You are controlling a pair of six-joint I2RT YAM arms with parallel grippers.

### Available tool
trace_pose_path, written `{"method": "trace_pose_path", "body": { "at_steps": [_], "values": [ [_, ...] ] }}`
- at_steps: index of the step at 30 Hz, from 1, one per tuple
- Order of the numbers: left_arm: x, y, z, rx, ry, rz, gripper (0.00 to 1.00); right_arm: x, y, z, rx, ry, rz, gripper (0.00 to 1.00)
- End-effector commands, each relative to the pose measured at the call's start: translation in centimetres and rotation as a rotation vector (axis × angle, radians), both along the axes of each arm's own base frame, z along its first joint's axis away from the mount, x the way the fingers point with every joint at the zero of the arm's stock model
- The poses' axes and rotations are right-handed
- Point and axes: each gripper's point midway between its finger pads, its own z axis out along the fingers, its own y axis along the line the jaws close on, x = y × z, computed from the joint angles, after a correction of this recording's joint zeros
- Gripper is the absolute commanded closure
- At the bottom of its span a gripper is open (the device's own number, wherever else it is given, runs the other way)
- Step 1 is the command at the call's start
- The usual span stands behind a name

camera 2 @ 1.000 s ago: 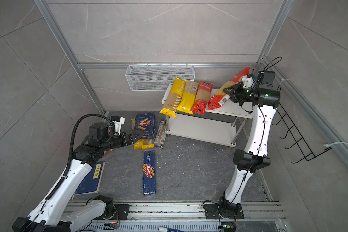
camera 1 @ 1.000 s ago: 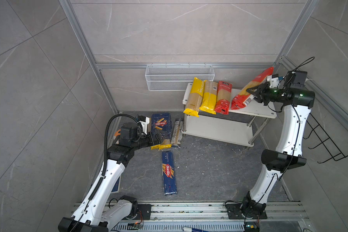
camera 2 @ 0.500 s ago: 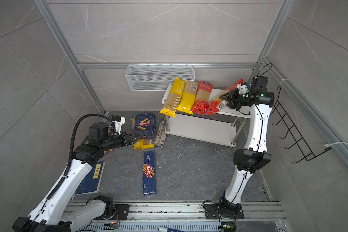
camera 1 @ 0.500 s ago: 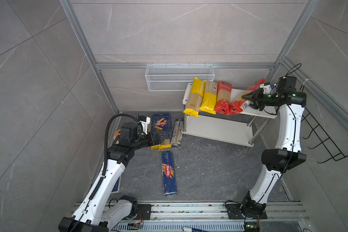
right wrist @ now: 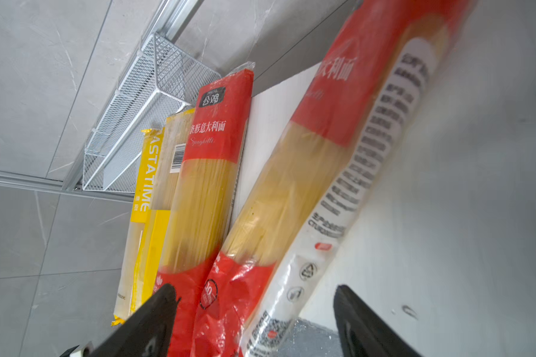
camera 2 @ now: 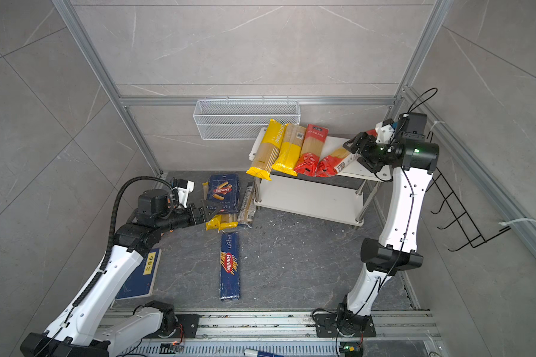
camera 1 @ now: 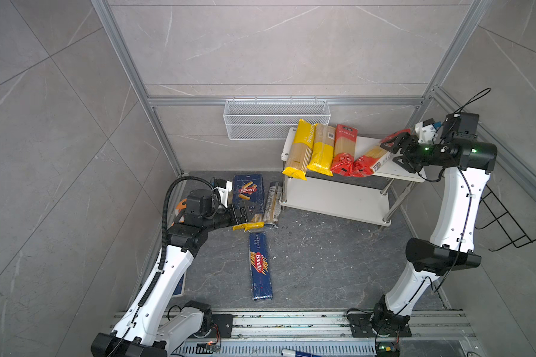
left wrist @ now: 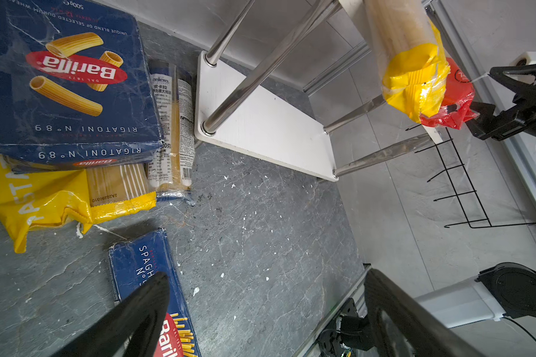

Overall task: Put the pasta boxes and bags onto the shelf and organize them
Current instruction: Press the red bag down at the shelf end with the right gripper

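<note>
On the top board of the white two-tier, chrome-legged shelf (camera 1: 365,144), a yellow spaghetti bag (camera 1: 301,145), a yellow-and-clear bag (camera 1: 322,150) and a red-ended bag (camera 1: 344,148) are being carried side by side at the left end, overhanging the front edge. A second red bag (camera 1: 372,157), slanted toward the right rear corner, is being straddled by the right gripper (camera 1: 390,152), its jaws being held apart and clamping nothing. On the dark stone floor (camera 1: 322,262), the wide blue Barilla rigatoni carton (camera 1: 248,190) is being propped on a yellow-ended bag (camera 1: 248,226) beside a clear printed bag (camera 1: 273,204). The narrow blue Barilla carton (camera 1: 260,265) is lying just in front. The left gripper (camera 1: 246,213) is being held wide open and empty over the narrow carton's far end.
</note>
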Motion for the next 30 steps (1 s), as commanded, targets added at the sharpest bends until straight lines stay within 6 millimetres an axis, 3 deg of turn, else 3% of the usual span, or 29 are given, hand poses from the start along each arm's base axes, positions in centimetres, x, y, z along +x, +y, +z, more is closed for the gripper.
{"method": "trace_pose_path", "body": {
  "at_steps": [1,14,24,30],
  "values": [
    [-0.4,-0.2,1.3,-0.035,-0.042,-0.019,0.00,-1.4,-0.6,-1.0,-0.071,0.044,-0.027,0.19],
    [-1.4,0.2,1.1,-0.035,-0.042,-0.010,0.00,2.3,-3.2,-3.0,-0.122,0.060,-0.114,0.25],
    [-0.2,0.0,0.6,-0.020,-0.026,-0.005,0.00,6.5,-1.4,-3.9,-0.146,0.025,-0.067,0.28],
    [0.4,0.0,0.4,-0.009,-0.017,0.006,0.00,7.4,-1.0,-4.0,-0.206,0.005,-0.067,0.30]
  ]
}}
